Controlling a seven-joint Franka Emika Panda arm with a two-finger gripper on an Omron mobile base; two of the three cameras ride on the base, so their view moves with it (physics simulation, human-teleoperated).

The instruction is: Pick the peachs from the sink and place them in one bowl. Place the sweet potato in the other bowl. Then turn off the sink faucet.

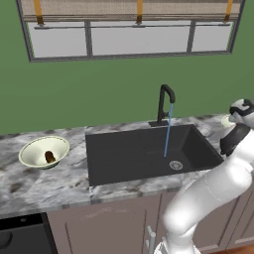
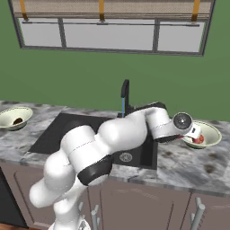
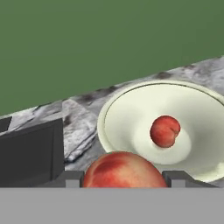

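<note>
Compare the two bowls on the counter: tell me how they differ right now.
The left bowl holds the dark brown sweet potato; the right bowl holds a round red peach.
The left bowl stands with nothing near it; the right bowl has the gripper at its rim, shut on a second peach.
They sit on opposite sides of the sink.
Both are wide, shallow, pale cream-green bowls that look identical.

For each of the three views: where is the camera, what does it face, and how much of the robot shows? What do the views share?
Left base view: behind the arm's left, facing the sink, running faucet and the bowl holding the sweet potato; arm at lower right.
Right base view: behind its right, same sink; arm reaches to the other bowl.
Hand view: on the hand, facing that bowl, a peach inside; gripper clamps a second peach.
Both base views share sink, faucet and both bowls.
</note>
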